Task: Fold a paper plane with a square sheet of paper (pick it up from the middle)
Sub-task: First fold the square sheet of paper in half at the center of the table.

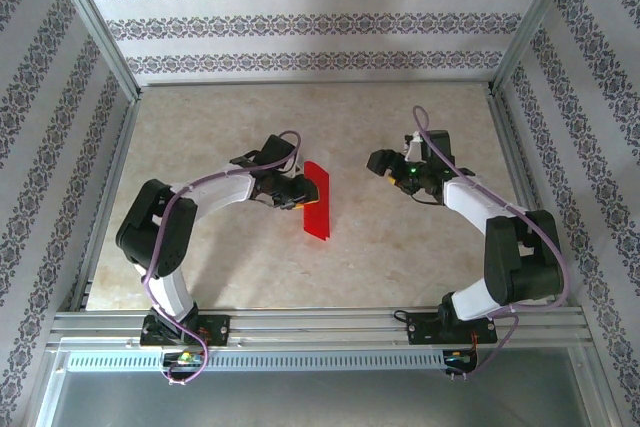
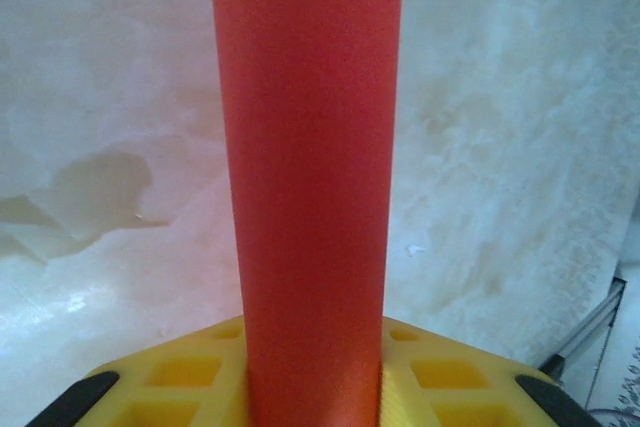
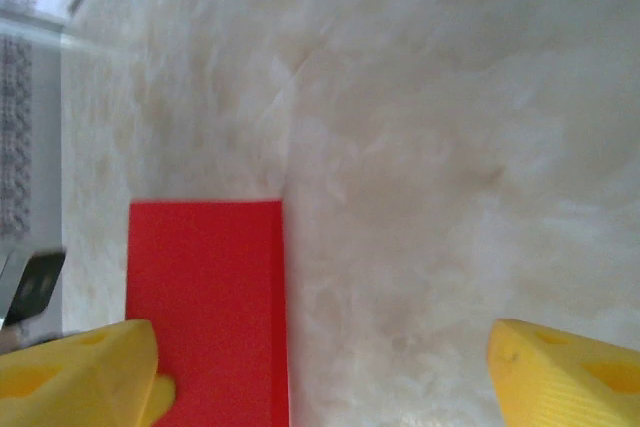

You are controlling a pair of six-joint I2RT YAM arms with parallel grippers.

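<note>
One folded paper (image 1: 318,202), long axis near-far | left hand (image 1: 297,199) clamps it | right hand (image 1: 379,162) spread wide

Overhead and close wrist views share paper (image 1: 317,202).

Plain bright red paper (image 1: 317,202), cream marbled table (image 1: 400,247), grey floral-striped walls (image 1: 300,27)

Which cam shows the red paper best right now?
Top external: the red paper shows whole, a long strip at the left gripper. Left wrist gives a close band; right wrist one squared end.
</note>
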